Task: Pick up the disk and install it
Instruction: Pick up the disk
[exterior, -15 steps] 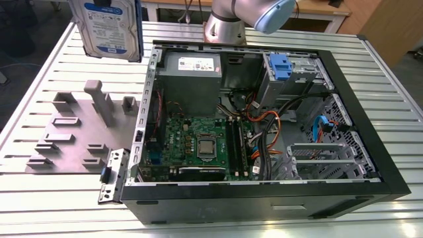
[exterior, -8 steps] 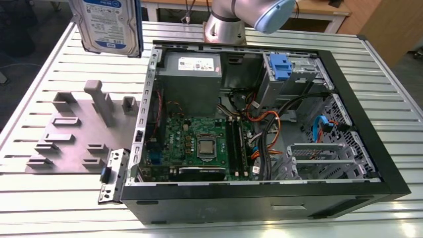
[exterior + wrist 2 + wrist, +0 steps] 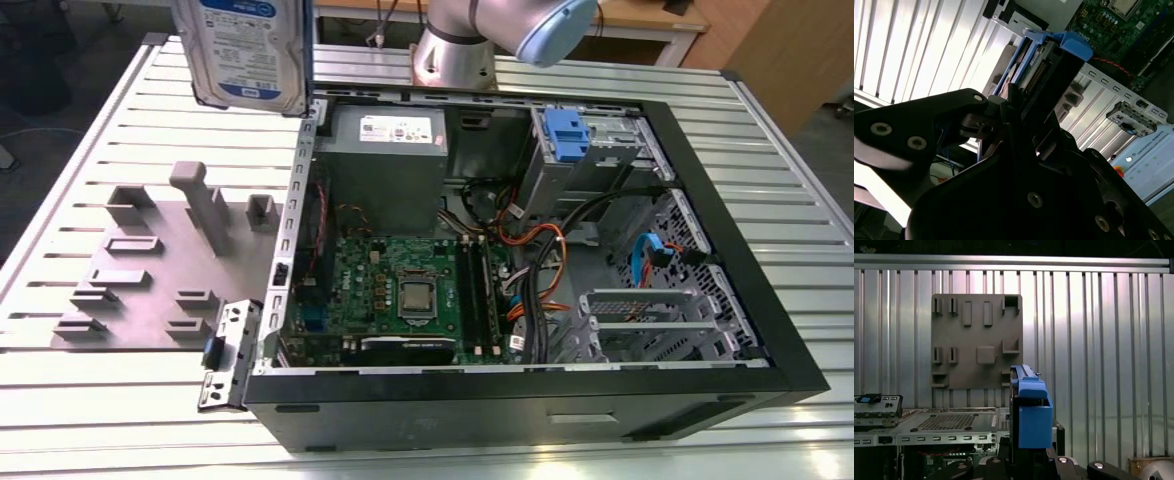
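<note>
The disk [image 3: 247,50] hangs upright in the air, label facing the exterior view, above the far end of the slatted table and to the left of the open computer case [image 3: 747,300]. In both wrist views its blue rail [image 3: 1030,415] sticks out past my gripper [image 3: 1029,462]. My gripper [image 3: 1029,97] is shut on the disk [image 3: 1051,55], with black fingers [image 3: 1004,107] pressed against its two flat sides. Below the held disk lie the grey fixture plate [image 3: 976,342] and the left wall of the case [image 3: 944,425].
Inside the case, a blue bracket [image 3: 567,135] sits in the drive cage at the far right, beside the grey power supply box [image 3: 387,150]. The motherboard [image 3: 414,290] and loose cables [image 3: 547,250] fill the middle. The arm's base [image 3: 461,55] stands behind the case.
</note>
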